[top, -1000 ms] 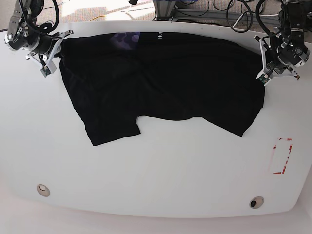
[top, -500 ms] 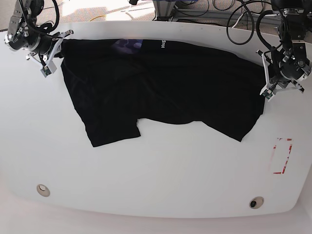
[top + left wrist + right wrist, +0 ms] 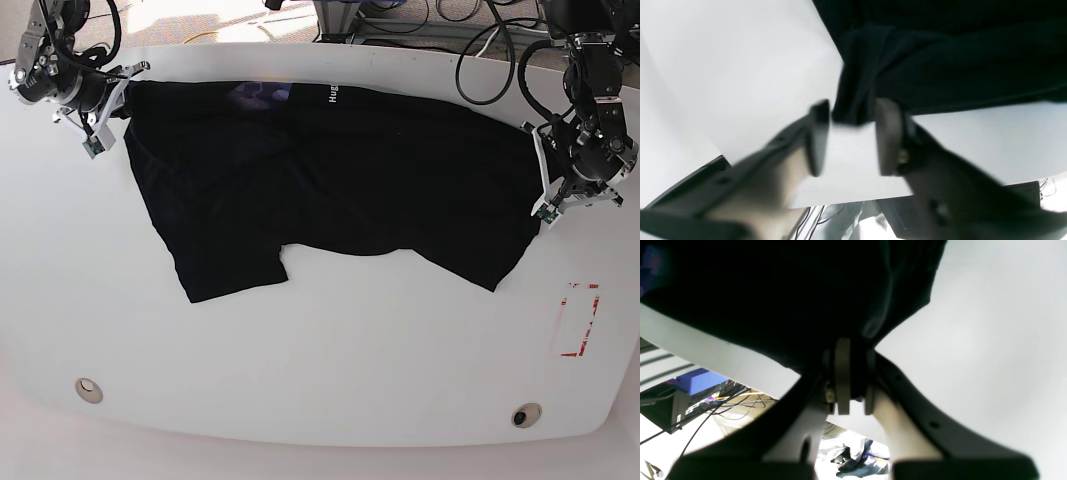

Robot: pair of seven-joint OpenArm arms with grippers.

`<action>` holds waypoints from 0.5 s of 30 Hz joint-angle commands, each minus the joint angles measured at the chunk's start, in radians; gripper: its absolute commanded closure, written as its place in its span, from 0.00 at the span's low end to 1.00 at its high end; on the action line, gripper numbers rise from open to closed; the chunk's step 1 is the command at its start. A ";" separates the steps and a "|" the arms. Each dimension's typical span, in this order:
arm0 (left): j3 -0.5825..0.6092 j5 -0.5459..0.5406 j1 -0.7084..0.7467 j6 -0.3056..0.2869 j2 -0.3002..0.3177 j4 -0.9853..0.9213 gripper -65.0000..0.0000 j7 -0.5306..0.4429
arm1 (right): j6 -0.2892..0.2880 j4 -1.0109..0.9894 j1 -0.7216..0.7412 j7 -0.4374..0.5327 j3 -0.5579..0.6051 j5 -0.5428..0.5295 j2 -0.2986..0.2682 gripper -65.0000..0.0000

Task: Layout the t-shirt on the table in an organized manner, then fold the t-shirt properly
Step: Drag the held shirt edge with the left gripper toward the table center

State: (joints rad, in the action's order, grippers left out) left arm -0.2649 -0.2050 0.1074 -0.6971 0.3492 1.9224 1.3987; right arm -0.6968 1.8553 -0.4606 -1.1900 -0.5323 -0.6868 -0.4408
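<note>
The black t-shirt (image 3: pixel 330 180) lies spread across the far half of the white table (image 3: pixel 320 360), rumpled, one sleeve reaching toward the near side. The right hand (image 3: pixel 851 373) pinches a fold of cloth at the shirt's corner. The left hand (image 3: pixel 848 133) stands parted, a bunched edge of the shirt between its fingers (image 3: pixel 887 133), not clamped.
</note>
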 commanded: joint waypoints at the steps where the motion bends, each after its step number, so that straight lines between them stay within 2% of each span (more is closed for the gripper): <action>1: -0.006 0.005 -0.019 -0.001 0.015 0.015 0.49 -0.002 | -0.001 0.011 0.003 0.011 -0.010 -0.014 -0.003 0.94; 3: -0.006 0.005 -0.022 -0.001 0.015 0.015 0.46 -0.002 | -0.001 0.011 0.003 0.011 -0.012 -0.014 0.003 0.94; 15: -0.006 0.008 -0.056 -0.001 0.017 0.013 0.45 -0.002 | -0.001 0.011 0.004 0.011 -0.009 -0.014 0.009 0.94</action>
State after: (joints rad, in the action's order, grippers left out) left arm -0.2657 -0.2024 0.0570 -0.6971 0.3496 1.9213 1.3960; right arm -0.6968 1.8549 -0.4603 -1.1900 -0.5323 -0.6872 -0.4152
